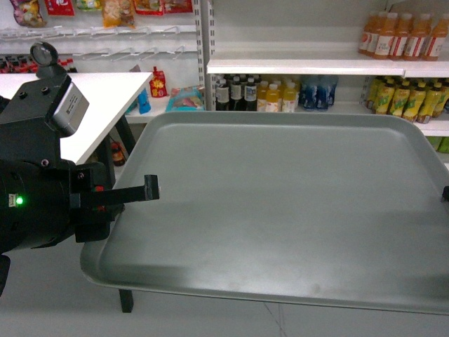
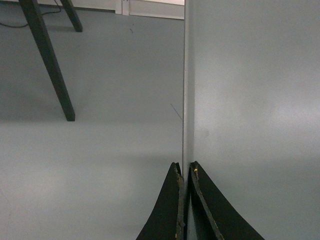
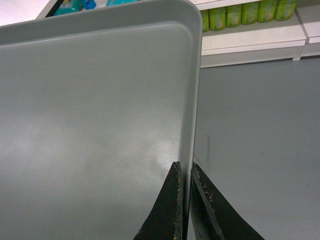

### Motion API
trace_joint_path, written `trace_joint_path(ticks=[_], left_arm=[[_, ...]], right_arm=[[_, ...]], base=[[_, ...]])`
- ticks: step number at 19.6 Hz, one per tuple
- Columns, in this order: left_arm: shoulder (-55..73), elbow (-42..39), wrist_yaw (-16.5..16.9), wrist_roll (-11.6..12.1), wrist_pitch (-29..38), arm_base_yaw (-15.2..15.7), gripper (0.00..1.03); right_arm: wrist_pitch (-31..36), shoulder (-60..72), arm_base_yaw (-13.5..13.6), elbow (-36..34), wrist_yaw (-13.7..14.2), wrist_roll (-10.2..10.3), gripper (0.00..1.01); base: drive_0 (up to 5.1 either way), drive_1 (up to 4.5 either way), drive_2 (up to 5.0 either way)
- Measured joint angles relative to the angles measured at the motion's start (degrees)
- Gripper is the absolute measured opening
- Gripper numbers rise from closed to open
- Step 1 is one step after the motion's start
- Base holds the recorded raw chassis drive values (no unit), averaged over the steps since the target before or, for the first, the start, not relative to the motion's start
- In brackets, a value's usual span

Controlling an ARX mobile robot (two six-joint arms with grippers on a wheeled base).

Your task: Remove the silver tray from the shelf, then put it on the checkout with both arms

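Grey-green and matte, the silver tray [image 1: 280,210] is off the shelf [image 1: 309,64] and hangs in mid-air over the floor [image 2: 90,150], carried level between the two arms. The left claw [image 2: 184,172] is clamped on the tray's left rim, one finger above and one below, as its wrist view shows. The right claw [image 3: 186,170] pinches the right rim the same way, well short of the tray's far right corner in its own view. The white table [image 1: 105,105] that serves as checkout stands to the left, its near edge just behind the left arm; the tray is not yet over it.

The grip looks like the main risk: each claw holds only a thin strip of rim, so if the arms drift apart or one moves faster than the other, the tray could twist, slip out and drop. Swinging left, the tray's left edge might also knock the table's edge or its dark leg [image 2: 50,65].

In the head view the right claw is almost wholly cut off at the frame's right edge, and the tray's near right corner is out of view. How deep the fingers bite past the rim cannot be made out.
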Motion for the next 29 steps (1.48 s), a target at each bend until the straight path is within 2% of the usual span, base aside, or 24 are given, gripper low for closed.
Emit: trace_joint_path(ticks=[29], left_arm=[[0.1,0.0,0.0,0.0,0.0,0.0,0.03]], right_arm=[[0.0,0.1,0.0,0.0,0.0,0.0,0.03]], base=[[-5.0,2.46,2.5]])
